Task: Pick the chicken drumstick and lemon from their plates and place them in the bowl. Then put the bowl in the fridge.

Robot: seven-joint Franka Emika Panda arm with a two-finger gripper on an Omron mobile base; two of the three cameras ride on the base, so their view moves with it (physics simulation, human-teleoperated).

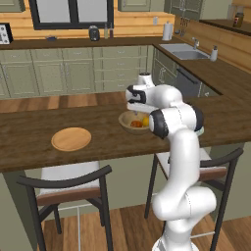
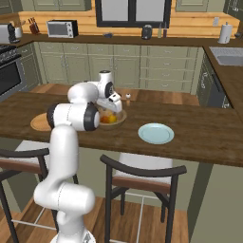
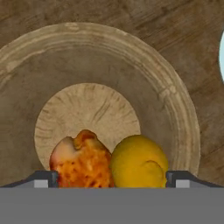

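Observation:
The deep wooden bowl point(image 1: 124, 126) point(image 2: 121, 116) point(image 3: 177, 105) stands on the dark island counter. Inside it, side by side, lie the chicken drumstick point(image 3: 83, 162) point(image 1: 136, 124) and the lemon point(image 3: 139, 162) point(image 1: 145, 120) point(image 2: 109, 118). My gripper point(image 3: 111, 179) point(image 1: 134, 112) point(image 2: 114, 107) hovers just above them, open, its fingertips point(image 3: 44, 178) set wide on either side of both foods and gripping neither. The flat wooden plate point(image 1: 71, 138) point(image 2: 39, 123) is bare, to the bowl's left. The teal plate point(image 2: 156, 133) point(image 3: 222, 57) is bare, to its right. The fridge is out of view.
Two dark bar stools point(image 1: 68, 184) point(image 2: 142, 173) stand at the near edge of the island counter point(image 1: 29, 132). A small shaker point(image 2: 127, 98) stands behind the bowl. The sink point(image 1: 184, 51) and green cabinets point(image 1: 73, 73) line the far walls.

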